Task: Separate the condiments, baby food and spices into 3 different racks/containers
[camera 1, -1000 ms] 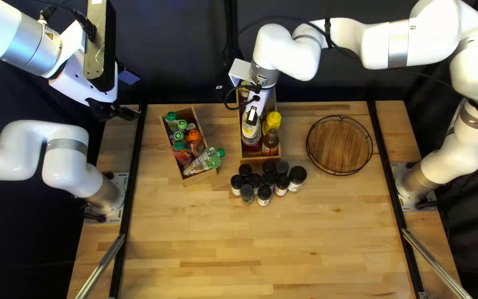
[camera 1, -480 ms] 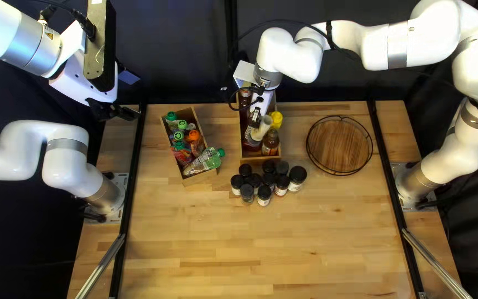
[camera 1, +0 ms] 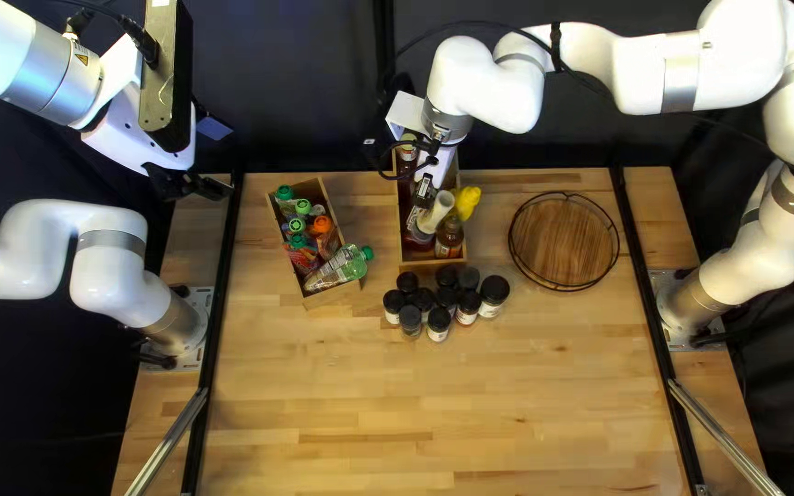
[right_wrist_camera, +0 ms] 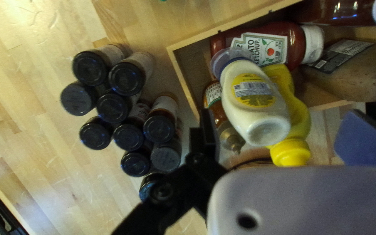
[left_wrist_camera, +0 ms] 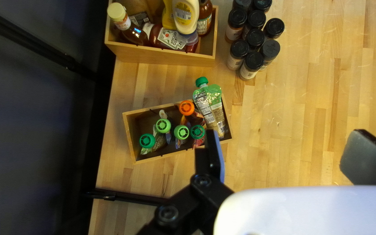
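Pouches (camera 1: pixel 325 237) in left box (camera 1: pixel 331 296); bottles (camera 1: pixel 449 241) in middle box (camera 1: pixel 434 262) (jars (camera 1: pixel 438 321) before it).

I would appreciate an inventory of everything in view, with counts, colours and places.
Wooden boxes: two, light brown; pouch box left, condiment box centre of the top left view
Baby food pouches: at least six, five green-capped, one orange-capped; pouch box
Condiment bottles: at least six, red, white, yellow, brown, tan; condiment box, yellow one leaning out
Spice jars: ten, black-lidded; before the condiment box
Round tray: one, brown with black wire; right of the boxes
Table: one, pale wood; underneath
Curtain: dark; behind
Arms: two, white and grey; either side
Left gripper: black, open; beyond pouch box
Right gripper: black, open; above condiment box
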`<state>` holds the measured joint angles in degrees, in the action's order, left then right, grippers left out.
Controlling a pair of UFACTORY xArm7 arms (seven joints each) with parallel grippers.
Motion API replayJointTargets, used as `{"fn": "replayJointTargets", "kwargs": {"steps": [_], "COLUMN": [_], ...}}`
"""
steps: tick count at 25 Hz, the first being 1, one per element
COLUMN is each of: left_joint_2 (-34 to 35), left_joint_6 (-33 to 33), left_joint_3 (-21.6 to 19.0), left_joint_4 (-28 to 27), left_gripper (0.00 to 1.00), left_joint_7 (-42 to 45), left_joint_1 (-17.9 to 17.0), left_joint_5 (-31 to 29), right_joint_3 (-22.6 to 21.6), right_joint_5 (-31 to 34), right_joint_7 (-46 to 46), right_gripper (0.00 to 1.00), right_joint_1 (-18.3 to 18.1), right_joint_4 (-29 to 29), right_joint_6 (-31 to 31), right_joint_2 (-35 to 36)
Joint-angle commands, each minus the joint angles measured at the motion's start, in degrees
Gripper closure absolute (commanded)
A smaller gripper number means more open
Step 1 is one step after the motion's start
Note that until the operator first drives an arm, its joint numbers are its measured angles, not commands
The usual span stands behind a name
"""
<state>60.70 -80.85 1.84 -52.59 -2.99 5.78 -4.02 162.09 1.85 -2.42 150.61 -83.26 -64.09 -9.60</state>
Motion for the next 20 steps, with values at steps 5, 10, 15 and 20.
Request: {"fn": "replayJointTargets", "kwargs": {"steps": [5, 10, 15, 20], "left_joint_2": [0.00, 0.00, 0.00, 0.00], "left_joint_6": [0.00, 0.00, 0.00, 0.00], "left_joint_3": [0.00, 0.00, 0.00, 0.00], "left_joint_4": [0.00, 0.00, 0.00, 0.00], "left_gripper": [0.00, 0.00, 0.00, 0.00], "left_joint_7": [0.00, 0.00, 0.00, 0.00], "left_joint_1": [0.00, 0.00, 0.00, 0.00], "left_joint_5": [0.00, 0.00, 0.00, 0.00], "right_joint_3": [-4.49, -7.12, -8.62, -9.47], "right_joint_5": [-7.70, -7.76, -7.88, -7.19], "right_joint_7": [8.30, 4.83, 1.86, 0.02], "right_gripper": [0.00, 0.00, 0.00, 0.00], "right_joint_1": [3.40, 5.96, 7.12, 7.41], "right_joint_4": [12.34, 20.65, 28.10, 34.01], "right_joint_6": [4.80, 7.08, 9.24, 11.71], "right_joint_2": [10.87, 18.19, 23.21, 26.06]}}
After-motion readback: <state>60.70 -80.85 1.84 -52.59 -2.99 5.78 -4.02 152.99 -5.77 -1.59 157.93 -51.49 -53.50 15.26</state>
